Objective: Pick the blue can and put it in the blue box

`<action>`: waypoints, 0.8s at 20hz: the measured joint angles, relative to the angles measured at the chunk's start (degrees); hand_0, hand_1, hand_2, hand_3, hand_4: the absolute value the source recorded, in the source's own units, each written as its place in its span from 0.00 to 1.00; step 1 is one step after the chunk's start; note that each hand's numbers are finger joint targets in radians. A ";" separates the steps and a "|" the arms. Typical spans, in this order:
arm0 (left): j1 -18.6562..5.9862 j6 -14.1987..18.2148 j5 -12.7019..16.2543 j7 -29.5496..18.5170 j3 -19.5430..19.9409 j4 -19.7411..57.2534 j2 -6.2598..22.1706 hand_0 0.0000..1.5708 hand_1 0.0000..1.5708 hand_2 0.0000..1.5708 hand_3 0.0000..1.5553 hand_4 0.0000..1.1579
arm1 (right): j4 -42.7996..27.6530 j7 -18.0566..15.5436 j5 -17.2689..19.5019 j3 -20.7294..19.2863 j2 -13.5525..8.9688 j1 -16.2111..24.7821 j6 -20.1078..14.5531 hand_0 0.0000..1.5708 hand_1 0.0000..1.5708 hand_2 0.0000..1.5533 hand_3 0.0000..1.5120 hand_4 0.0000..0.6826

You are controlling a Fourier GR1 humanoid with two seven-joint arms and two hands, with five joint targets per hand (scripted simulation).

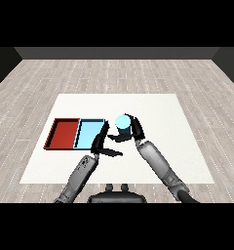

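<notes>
We've got the right hand (133, 129) curled round the blue can (122, 122) — carry step, can just at 3 o'clock of the blue tray (88, 133). Left hand (102, 142) relaxed, holding nothing. Next, we'd judge — shift toward 9 o'clock, lower, release.

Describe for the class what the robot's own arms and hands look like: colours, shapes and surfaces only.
Two grey, rounded forearms with a slightly glossy finish enter from the lower corners. Each ends in a black robot hand with slim fingers and a thumb: the left robot hand and the right robot hand. Small dark markings show on the left forearm.
</notes>
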 measured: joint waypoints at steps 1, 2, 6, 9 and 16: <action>0.04 -0.30 -0.10 0.59 0.32 -0.20 -0.01 0.00 0.00 0.00 0.00 0.00 | 0.38 -0.53 0.64 -0.48 0.47 0.50 0.63 0.94 0.94 0.94 0.92 0.87; -0.31 0.83 -0.11 1.36 -0.56 -0.20 -0.01 0.00 0.00 0.00 0.00 0.00 | 1.60 -1.28 1.33 -0.73 1.29 0.31 0.84 0.94 0.94 0.93 0.91 0.88; -1.22 1.67 0.58 0.89 -1.29 2.42 -0.03 0.00 0.00 0.00 0.00 0.00 | -0.05 -0.75 4.08 -1.73 2.79 1.71 2.20 0.94 0.94 0.93 0.92 0.86; -3.03 1.61 1.39 0.14 -0.46 5.39 -0.03 0.00 0.00 0.00 0.00 0.00 | -1.01 -0.54 5.02 -3.24 3.45 2.45 4.48 0.94 0.94 0.94 0.92 0.85; -5.52 3.37 3.20 -0.30 -1.69 8.34 -0.04 0.00 0.00 0.00 0.00 0.00 | -1.66 0.33 7.55 -4.93 5.97 2.67 6.77 0.95 0.95 0.94 0.91 0.81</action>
